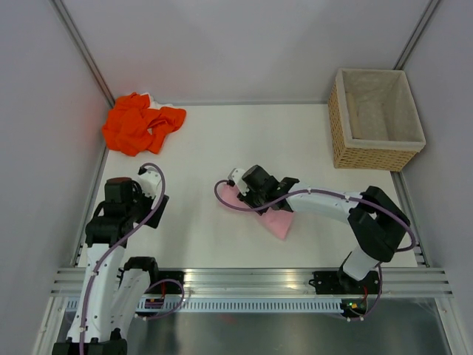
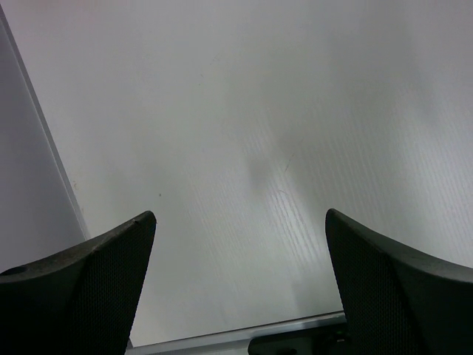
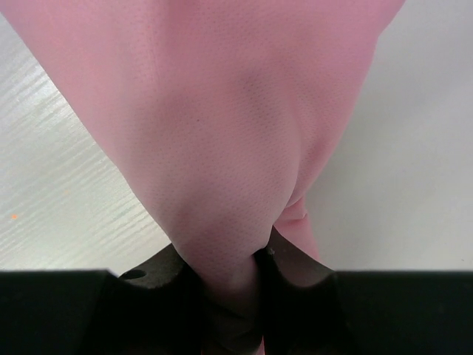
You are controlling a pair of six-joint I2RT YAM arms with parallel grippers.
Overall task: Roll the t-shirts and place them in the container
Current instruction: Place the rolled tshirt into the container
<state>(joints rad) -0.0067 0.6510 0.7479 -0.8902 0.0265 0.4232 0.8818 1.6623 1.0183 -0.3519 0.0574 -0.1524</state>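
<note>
The pink shirt (image 1: 276, 220) lies near the middle of the desk (image 1: 214, 144), a little toward 5 o'clock. It is bunched into a narrow strip, not spread flat. The right claw (image 3: 228, 260) is pinching a fold of it. In the wrist view the cloth funnels down between the dark fingers (image 3: 295, 272), which press together on it, and it fans out wide toward 12 o'clock. That stretched look suggests the grip is meant to lift or drag an edge, either to lay the shirt flat or to turn the edge over as the start of a roll. I cannot tell which. The right arm reaches low across the desk from 4 o'clock, probably so the cloth slides along the surface and is not hoisted into a heap.

The left claw (image 2: 238, 216) is spread wide above the desk at about 8 o'clock, touching nothing. There it is out of the right arm's way, yet near enough to pin the shirt's other end if that is needed.

The orange shirt (image 1: 140, 122) sits crumpled in the 10 o'clock corner, well apart from the right arm only, apparently waiting its turn. The basket (image 1: 369, 157) stands at 2 o'clock, open side up, and seems the likely place for finished rolls. Neither shirt is rolled yet.
</note>
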